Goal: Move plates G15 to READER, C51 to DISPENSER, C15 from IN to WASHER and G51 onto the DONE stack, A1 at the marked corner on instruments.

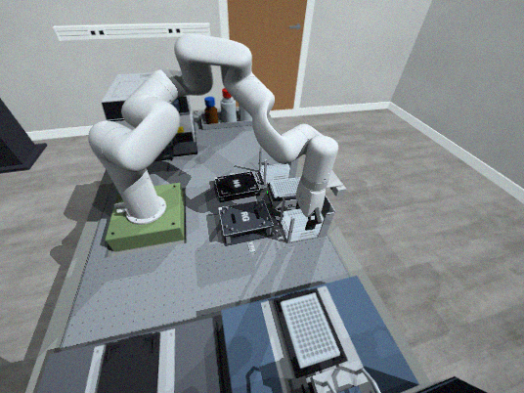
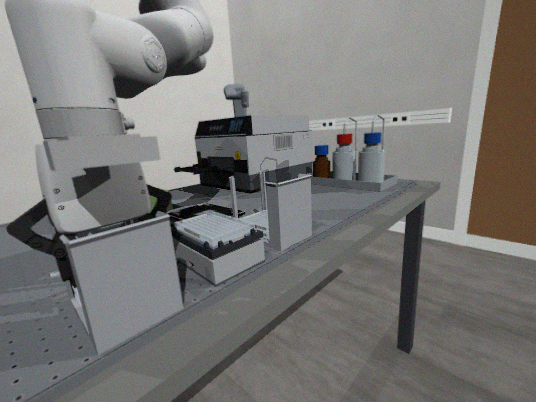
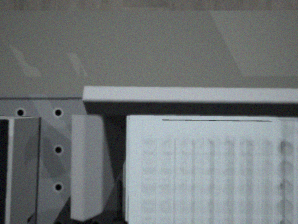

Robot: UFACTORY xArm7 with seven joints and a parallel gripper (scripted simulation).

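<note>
My gripper [image 1: 312,222] reaches down into a tall grey stack rack [image 2: 125,280] at the right side of the deck. Its fingers are below the rack's walls and are shut wide on a white well plate [image 3: 210,170], which fills the lower right of the wrist view. I cannot read the plate's label or the rack's name. A second tall rack [image 2: 289,212] stands farther back. Between the racks, a white plate [image 1: 284,187] lies on a low instrument. Another white plate [image 1: 309,329] lies on the blue housing at the front.
The black nests N6 [image 1: 237,189] and RG [image 1: 245,218] stand left of the racks, both without plates. A grey housing [image 1: 129,362] with a dark nest is at the front left. A large instrument [image 2: 250,150] and bottles [image 2: 350,160] stand at the back.
</note>
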